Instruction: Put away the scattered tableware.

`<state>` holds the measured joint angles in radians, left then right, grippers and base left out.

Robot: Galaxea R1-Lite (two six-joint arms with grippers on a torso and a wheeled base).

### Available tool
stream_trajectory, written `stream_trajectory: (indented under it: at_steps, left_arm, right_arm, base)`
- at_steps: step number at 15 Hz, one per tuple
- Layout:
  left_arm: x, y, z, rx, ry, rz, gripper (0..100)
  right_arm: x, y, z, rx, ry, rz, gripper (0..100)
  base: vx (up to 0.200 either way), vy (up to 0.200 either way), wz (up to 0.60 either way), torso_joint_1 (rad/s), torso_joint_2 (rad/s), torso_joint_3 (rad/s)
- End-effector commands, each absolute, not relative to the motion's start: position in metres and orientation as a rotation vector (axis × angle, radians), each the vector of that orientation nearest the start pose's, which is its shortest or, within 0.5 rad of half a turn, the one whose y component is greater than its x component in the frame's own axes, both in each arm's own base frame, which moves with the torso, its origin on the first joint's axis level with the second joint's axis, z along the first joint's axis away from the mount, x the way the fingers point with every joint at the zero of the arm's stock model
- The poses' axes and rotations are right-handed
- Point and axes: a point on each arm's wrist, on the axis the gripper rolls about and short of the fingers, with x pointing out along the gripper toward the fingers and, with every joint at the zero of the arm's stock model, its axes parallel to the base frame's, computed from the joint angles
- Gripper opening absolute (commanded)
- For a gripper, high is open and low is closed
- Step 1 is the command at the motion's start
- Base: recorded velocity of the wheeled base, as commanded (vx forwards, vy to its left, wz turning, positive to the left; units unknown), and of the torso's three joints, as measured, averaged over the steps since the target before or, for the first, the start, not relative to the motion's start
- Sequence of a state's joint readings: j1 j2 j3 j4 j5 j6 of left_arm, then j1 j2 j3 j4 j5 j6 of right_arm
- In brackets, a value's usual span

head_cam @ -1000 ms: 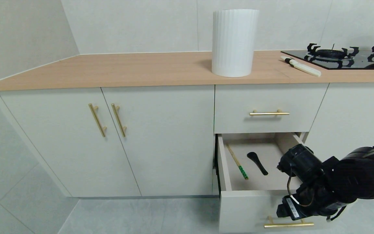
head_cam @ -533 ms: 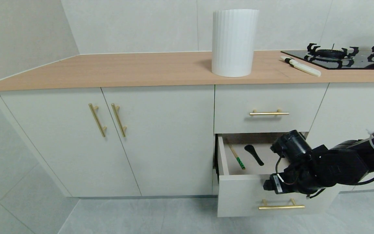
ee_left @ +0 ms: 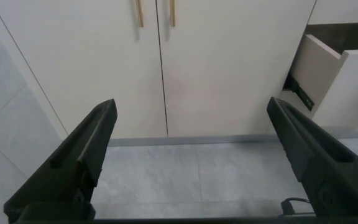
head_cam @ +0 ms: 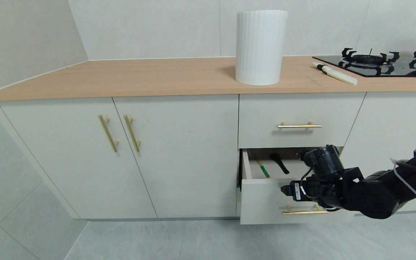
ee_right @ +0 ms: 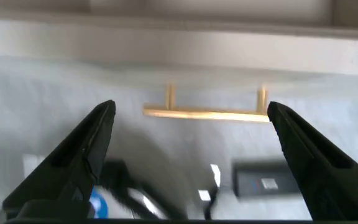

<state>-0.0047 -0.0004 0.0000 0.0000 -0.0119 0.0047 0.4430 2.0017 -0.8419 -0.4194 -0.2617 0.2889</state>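
**Clerk:** Fixed items first?

**Inspector:** Wooden tabletop (head_cam: 139,77) over pale cabinet doors (head_cam: 121,159). A hob (head_cam: 377,65) sits at the tabletop's right end. A white ribbed container (head_cam: 260,47) stands upright near the front edge, above the drawers.

**Clerk:** The drawers?

**Inspector:** The upper drawer (head_cam: 294,112) is flush. The lower drawer (head_cam: 262,202) is about halfway out, with its interior partly visible.

**Clerk:** State of the arms?

**Inspector:** The right pincer (head_cam: 289,190) is at the lower drawer's front, just above the brass handle (head_cam: 303,211). Its fingers are spread, and in the wrist view they sit to either side of the handle without gripping it. I cannot confirm contact with the panel. The left pincer (ee_left: 191,107) is also spread and holds nothing. It is low over the floor, facing the cabinet doors.

**Clerk:** And the tableware?

**Inspector:** A white-sheathed knife (head_cam: 334,73) lies on the tabletop, just beside the hob's front-left corner. Inside the lower drawer are chopsticks (head_cam: 262,168) with green ends, lying near the left wall. A black spoon (head_cam: 278,163) lies beside them, towards the drawer's middle. The two are apart.
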Motion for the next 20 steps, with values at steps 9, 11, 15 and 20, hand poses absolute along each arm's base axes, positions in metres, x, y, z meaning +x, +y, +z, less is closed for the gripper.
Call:
stream_trajectory:
  at_steps: [9,11,15,20]
  left_arm:
    - [-0.023,0.000,0.075,0.005,0.000,-0.017,100]
    - [-0.023,0.000,0.075,0.005,0.000,-0.017,100]
    - [-0.023,0.000,0.075,0.005,0.000,-0.017,100]
    - [-0.023,0.000,0.075,0.005,0.000,-0.017,100]
  right_arm:
    - [0.346,0.137,0.020,0.091,0.476,-0.021,100]
    - [0.356,0.135,0.017,0.108,0.435,-0.047,100]
    - [0.378,0.130,0.002,0.130,0.365,-0.118,100]
    - [0.399,0.121,-0.005,0.145,0.302,-0.205,100]
  base:
    - [0.000,0.000,0.00,0.000,0.00,0.000]
    - [0.000,0.000,0.00,0.000,0.00,0.000]
    - [0.000,0.000,0.00,0.000,0.00,0.000]
    - [0.000,0.000,0.00,0.000,0.00,0.000]
